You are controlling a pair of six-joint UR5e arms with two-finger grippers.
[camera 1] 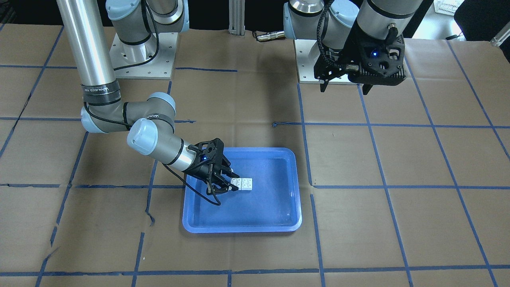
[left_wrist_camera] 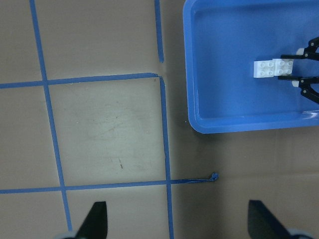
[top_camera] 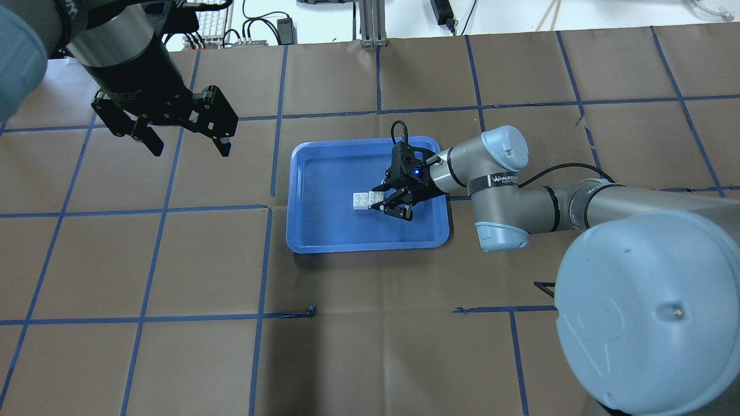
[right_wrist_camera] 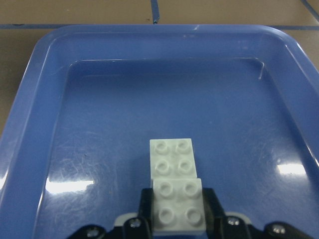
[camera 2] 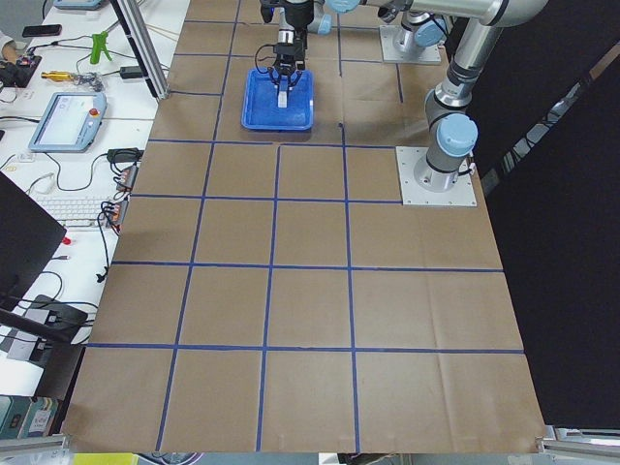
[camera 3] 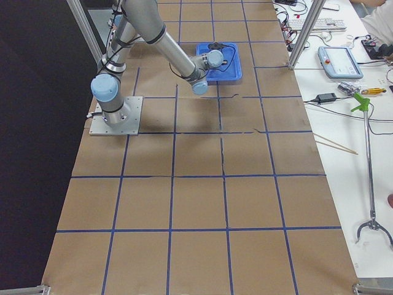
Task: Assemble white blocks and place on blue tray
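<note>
Two white blocks (camera 1: pixel 244 183) lie joined in a short row on the floor of the blue tray (camera 1: pixel 279 215), near its middle. My right gripper (camera 1: pixel 234 183) reaches low into the tray, and its fingers press both sides of the near block. In the right wrist view the black pads (right_wrist_camera: pixel 144 204) touch that block (right_wrist_camera: pixel 177 209), with the other block (right_wrist_camera: pixel 172 157) joined beyond it. My left gripper (top_camera: pixel 191 151) is open and empty, held high over bare table left of the tray (top_camera: pixel 324 231). Its wrist view shows the blocks (left_wrist_camera: pixel 271 68) and tray (left_wrist_camera: pixel 224 99).
Brown paper with a blue tape grid (top_camera: pixel 266 260) covers the table. The two arm base plates (camera 1: pixel 143 56) stand at the robot's side. A bench with a keyboard (camera 2: pixel 82 208) and tablet (camera 2: pixel 68 121) runs along the far edge.
</note>
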